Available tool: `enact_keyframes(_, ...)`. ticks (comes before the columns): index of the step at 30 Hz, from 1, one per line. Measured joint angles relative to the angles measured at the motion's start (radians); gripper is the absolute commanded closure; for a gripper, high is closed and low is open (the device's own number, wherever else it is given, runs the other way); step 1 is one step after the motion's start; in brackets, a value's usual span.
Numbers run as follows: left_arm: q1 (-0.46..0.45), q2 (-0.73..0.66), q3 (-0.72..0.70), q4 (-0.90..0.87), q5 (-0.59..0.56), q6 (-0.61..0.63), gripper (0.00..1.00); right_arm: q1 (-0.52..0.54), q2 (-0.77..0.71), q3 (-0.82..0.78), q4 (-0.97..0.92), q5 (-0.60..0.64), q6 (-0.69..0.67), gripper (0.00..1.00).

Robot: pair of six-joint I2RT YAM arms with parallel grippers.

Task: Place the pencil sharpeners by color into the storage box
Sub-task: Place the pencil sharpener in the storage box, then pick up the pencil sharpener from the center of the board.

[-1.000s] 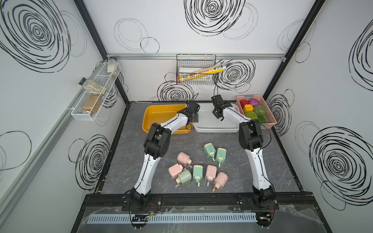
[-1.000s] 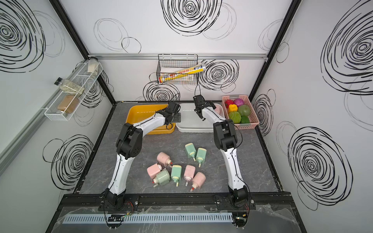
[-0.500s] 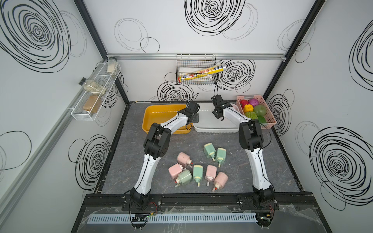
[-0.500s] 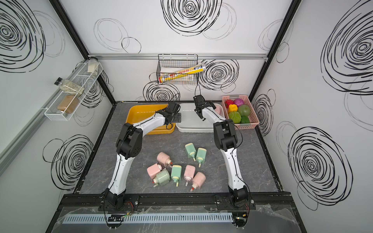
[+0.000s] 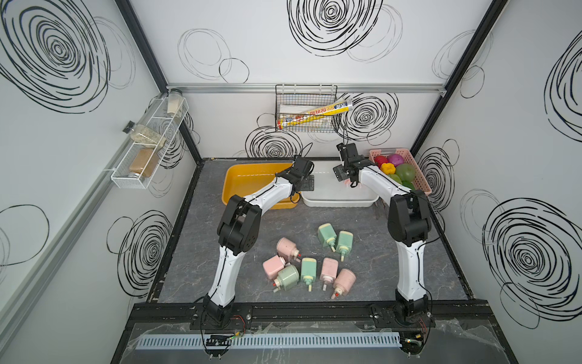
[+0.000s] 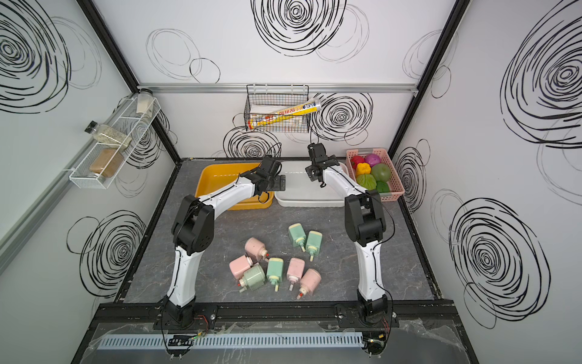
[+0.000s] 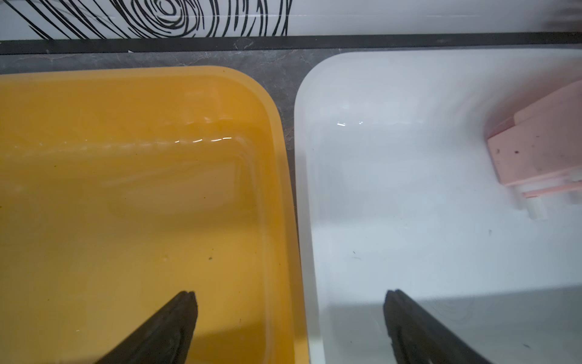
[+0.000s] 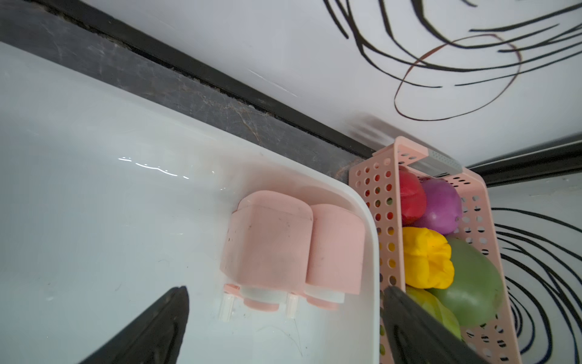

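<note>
At the back of the bench [image 5: 371, 261]: both hands are hovering over the bins, well apart from the loose sharpeners.
Left hand [image 7: 288, 299]: spread and empty, straddling the walls where the yellow bin [image 7: 126, 189] is sitting against the white bin [image 7: 409, 220].
Right hand [image 8: 285, 294]: spread, gripping nothing, hanging above two pink sharpeners [image 8: 267, 245] that are lying side by side in the white bin's corner by the pink basket [image 8: 387, 220].
Loose sharpeners: four pink and four green are lying frontward of both hands, between the arms.
Green pair [image 5: 326, 233]: lying nearest the bins, necks pointing frontward, roughly midway between the arms.
Yellow bin: sitting empty, probably waiting for the green ones.
Room: open bench around the pair, while the front six are crowding together.
</note>
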Motion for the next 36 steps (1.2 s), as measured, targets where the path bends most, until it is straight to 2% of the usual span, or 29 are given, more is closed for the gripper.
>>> enact_keyframes(3, -0.006, -0.119, -0.113, 0.040, 0.011, -0.023, 0.01, -0.002, -0.093, -0.107, 0.064, -0.032, 0.022, 0.00)
enact_keyframes(6, -0.018, -0.289, -0.292, 0.097, 0.013, -0.065, 0.01, -0.008, -0.190, -0.234, 0.137, -0.096, 0.054, 0.00)
enact_keyframes(11, -0.069, -0.539, -0.545, 0.154, 0.011, -0.172, 0.01, -0.033, -0.346, -0.424, 0.236, -0.270, 0.135, 0.00)
enact_keyframes(17, -0.114, -0.732, -0.751, 0.129, -0.001, -0.343, 0.01, -0.042, -0.518, -0.623, 0.367, -0.410, 0.242, 0.00)
enact_keyframes(20, -0.107, -0.798, -0.795, 0.061, -0.006, -0.448, 0.01, -0.042, -0.621, -0.737, 0.439, -0.439, 0.300, 0.00)
enact_keyframes(26, -0.088, -0.858, -0.799, -0.075, 0.027, -0.633, 0.01, -0.042, -0.783, -0.888, 0.580, -0.507, 0.373, 0.00)
enact_keyframes(36, -0.069, -0.917, -0.935, -0.132, 0.183, -0.830, 0.02, -0.010, -0.821, -0.929, 0.609, -0.558, 0.372, 0.00)
